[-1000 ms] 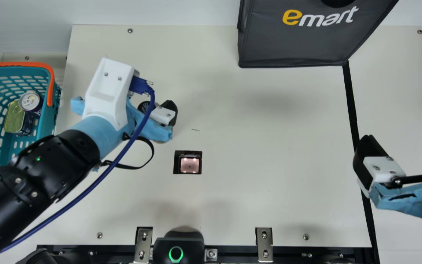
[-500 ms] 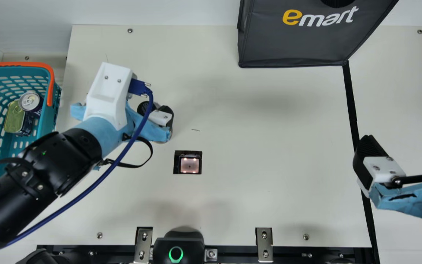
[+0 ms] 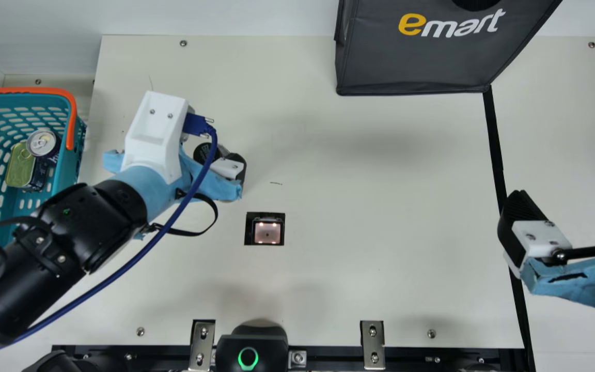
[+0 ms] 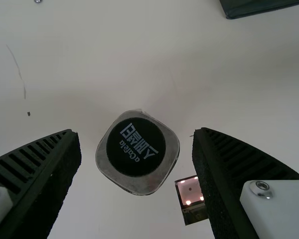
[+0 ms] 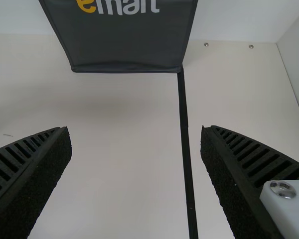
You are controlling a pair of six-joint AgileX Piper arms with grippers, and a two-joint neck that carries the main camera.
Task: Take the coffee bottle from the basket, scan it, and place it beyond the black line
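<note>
Cream table (image 3: 354,206) under left claw (image 3: 228,167), wide around upright coffee bottle (image 4: 136,149); right claw (image 3: 568,199) also spread

Basket (image 3: 67,170) teal, slotted in rows — handle (image 3: 18,90) orange. Bag (image 3: 411,62) dark grey, yellow-and-white lettering. Surface (image 3: 354,206) cream, line (image 3: 494,137) black. Cap (image 4: 135,147) black, white print — scanner (image 3: 267,232) pinkish, black-edged.

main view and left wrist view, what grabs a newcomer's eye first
Probably the big dark bag, at the main view's top, right of centre. Next come the teal basket with its orange handle at the left edge, and the glowing scanner. In the left wrist view, it's the black-capped coffee bottle between the left gripper's open jaws.
</note>
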